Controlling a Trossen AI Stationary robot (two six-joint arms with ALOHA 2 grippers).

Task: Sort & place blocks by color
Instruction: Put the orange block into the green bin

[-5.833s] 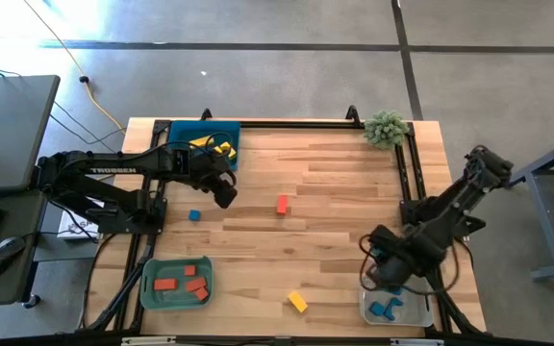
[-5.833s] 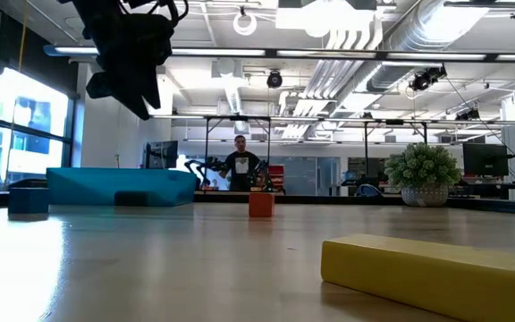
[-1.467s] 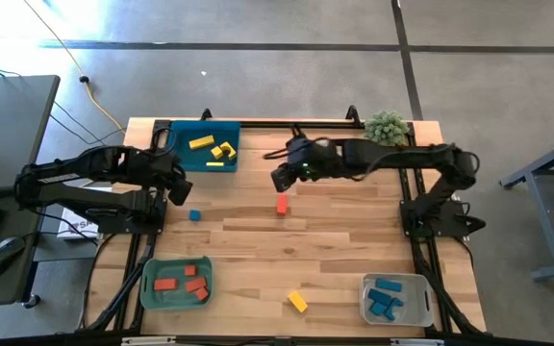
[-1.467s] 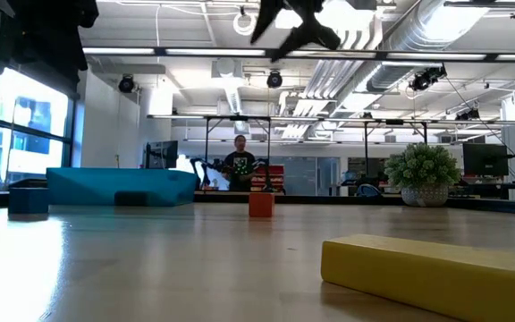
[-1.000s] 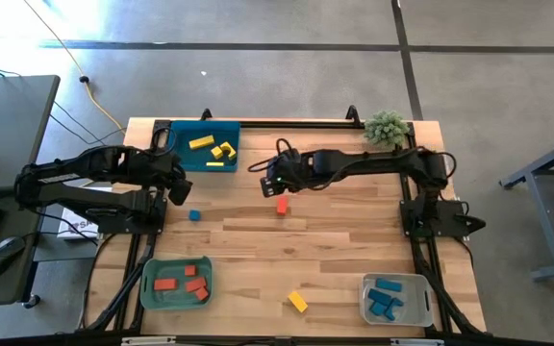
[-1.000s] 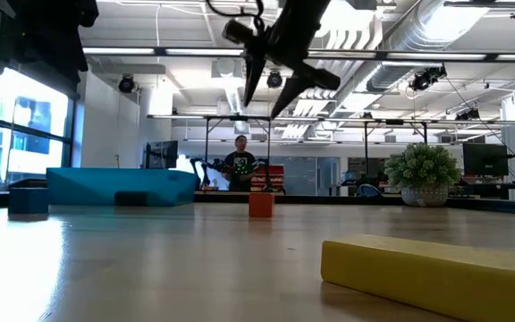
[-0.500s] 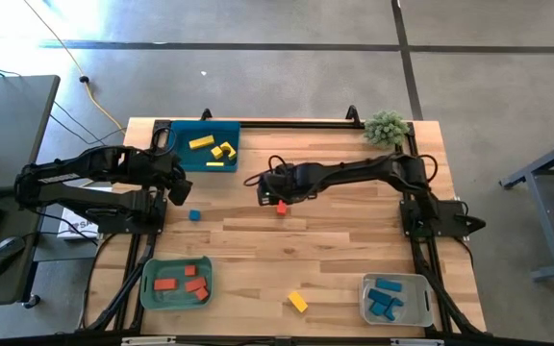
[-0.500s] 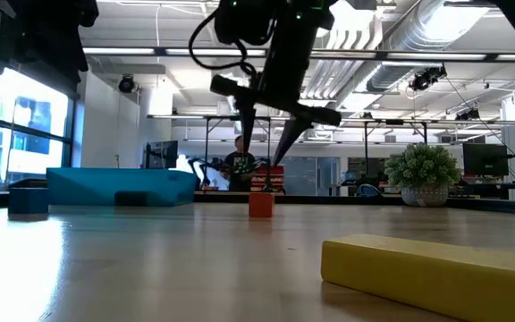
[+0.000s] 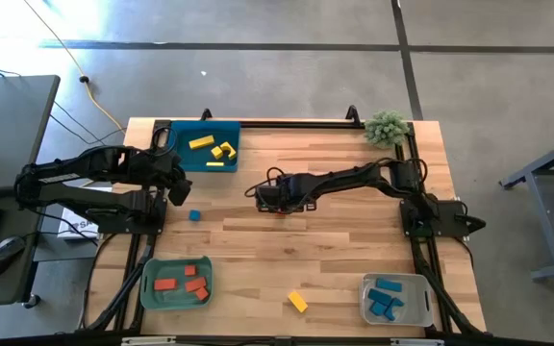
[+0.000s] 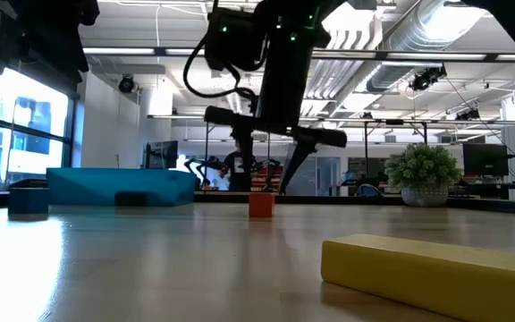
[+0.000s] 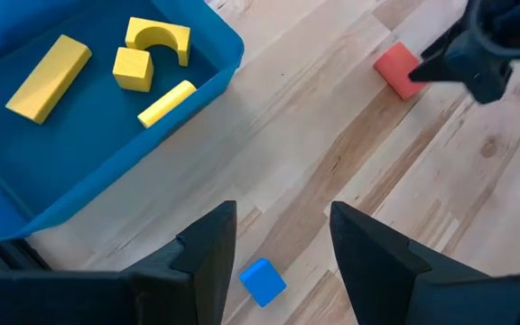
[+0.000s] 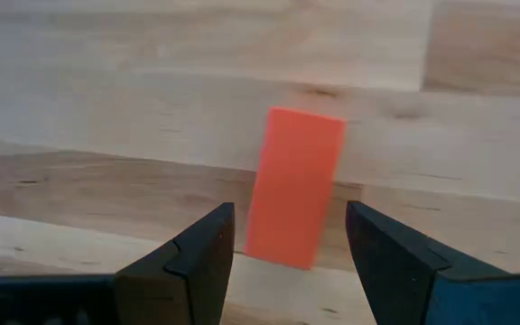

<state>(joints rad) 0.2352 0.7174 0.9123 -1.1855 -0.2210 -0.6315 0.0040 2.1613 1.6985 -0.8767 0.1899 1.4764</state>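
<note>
High view: right gripper (image 9: 269, 197) stretched to mid-table, covering the red-orange block there. Left gripper (image 9: 175, 187) parked near the left edge, just right of it a small blue cube (image 9: 194, 215) on bare wood. Yellow blocks (image 9: 214, 149) in the blue tray (image 9: 181, 157) at far left; red-orange pieces (image 9: 182, 280) in the green tray (image 9: 151, 294) at near left; blue pieces (image 9: 387, 296) in the grey tray (image 9: 419, 314) at near right. Lone yellow bar (image 9: 298, 302) near the front edge.

Low view: right gripper (image 10: 271, 183) low over the red-orange block (image 10: 260, 205), fingers spread wide either side, not touching. Yellow bar (image 10: 430, 272) close in front.

Left wrist view: left gripper (image 11: 283, 244) wide apart, empty, above the blue cube (image 11: 262, 281).

Right wrist view: red-orange block (image 12: 294, 186) standing between the parted fingers (image 12: 192, 255), ungripped.
</note>
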